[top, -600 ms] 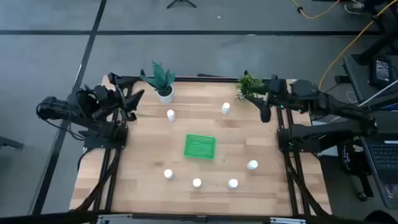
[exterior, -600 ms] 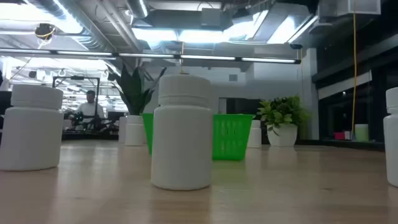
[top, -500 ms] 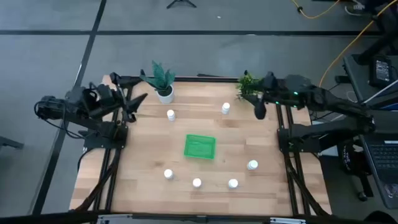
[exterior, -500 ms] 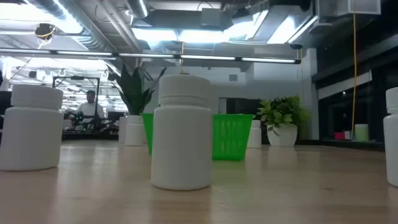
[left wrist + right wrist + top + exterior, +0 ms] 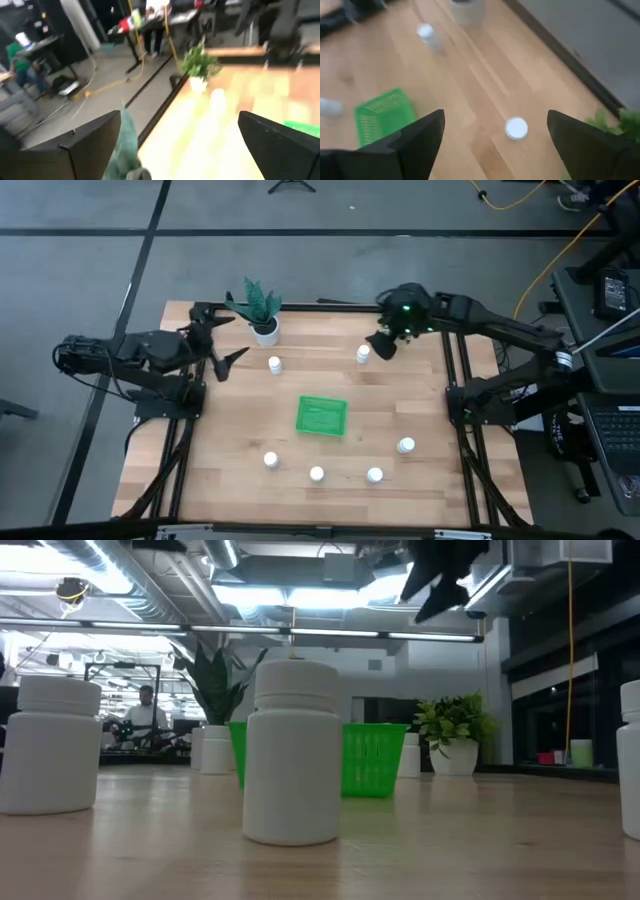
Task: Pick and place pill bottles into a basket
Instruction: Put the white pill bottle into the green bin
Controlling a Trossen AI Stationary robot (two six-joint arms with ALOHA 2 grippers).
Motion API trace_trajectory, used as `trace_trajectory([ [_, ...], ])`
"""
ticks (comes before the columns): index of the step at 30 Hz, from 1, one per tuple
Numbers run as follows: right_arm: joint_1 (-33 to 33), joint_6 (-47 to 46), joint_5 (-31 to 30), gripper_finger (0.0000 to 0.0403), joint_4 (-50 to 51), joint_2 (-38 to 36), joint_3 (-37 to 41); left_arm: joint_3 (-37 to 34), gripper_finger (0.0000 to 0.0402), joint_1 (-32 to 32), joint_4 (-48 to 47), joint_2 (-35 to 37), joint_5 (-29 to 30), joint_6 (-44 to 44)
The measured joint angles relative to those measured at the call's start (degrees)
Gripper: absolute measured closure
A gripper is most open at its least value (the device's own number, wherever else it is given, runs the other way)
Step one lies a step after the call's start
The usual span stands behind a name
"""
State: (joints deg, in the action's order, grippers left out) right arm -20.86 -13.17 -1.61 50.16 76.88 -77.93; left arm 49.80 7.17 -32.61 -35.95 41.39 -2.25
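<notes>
Left wrist view [image 5: 200,100] motion-blurred throughout

Two potted plants [image 5: 262,308] [image 5: 397,311] — wooden table [image 5: 240,410]

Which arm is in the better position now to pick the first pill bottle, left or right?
Probably the right. The right gripper hangs with open jaws beside the far-right pill bottle. The left gripper, also open, is farther from its nearest bottle. The basket is empty.

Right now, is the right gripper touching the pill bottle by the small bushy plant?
Apart. The right wrist view shows the bottle standing alone on bare wood between the open fingers, well beyond their tips; the high view puts the right gripper beside it.
</notes>
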Motion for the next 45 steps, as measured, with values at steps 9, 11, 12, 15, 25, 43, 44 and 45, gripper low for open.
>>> trace_trajectory([
  [9,-1.91,4.3,0.04,0.0059,5.63,12.59,0.02,0.0,0.0002,-6.25,-1.42,-4.97,-3.75,2.61],
  [11,-1.91,5.32,0.13,0.006,5.31,14.78,0.02,0.0,0.0002,-6.98,-1.45,-5.46,-4.93,3.43],
  [12,-1.91,5.83,0.19,0.006,5.05,15.77,0.02,0.0,0.0002,-7.23,-1.43,-5.62,-5.38,3.76],
  [15,-1.91,6.44,0.29,0.006,4.98,18.34,0.04,0.0,0.0002,-7.47,-1.43,-5.74,-5.43,4.05],
  [25,-3.15,9.13,2.21,0.006,4.67,23.55,0.04,0.0,0.0001,-7.45,4.05,-5.74,-5.43,1.49],
  [43,-6.8,12.17,3.01,0.006,1.18,27.09,0.11,0.0,0.0001,-7.45,8.8,-5.74,-5.45,-1.9],
  [44,-6.78,12.15,3.02,0.006,1.01,27.09,0.11,0.0,0.0001,-7.45,8.78,-5.74,-5.45,-1.92],
  [45,-6.78,12.15,3.02,0.006,1.02,27.09,0.11,0.0,0.0001,-7.45,8.8,-5.74,-5.45,-1.94],
])
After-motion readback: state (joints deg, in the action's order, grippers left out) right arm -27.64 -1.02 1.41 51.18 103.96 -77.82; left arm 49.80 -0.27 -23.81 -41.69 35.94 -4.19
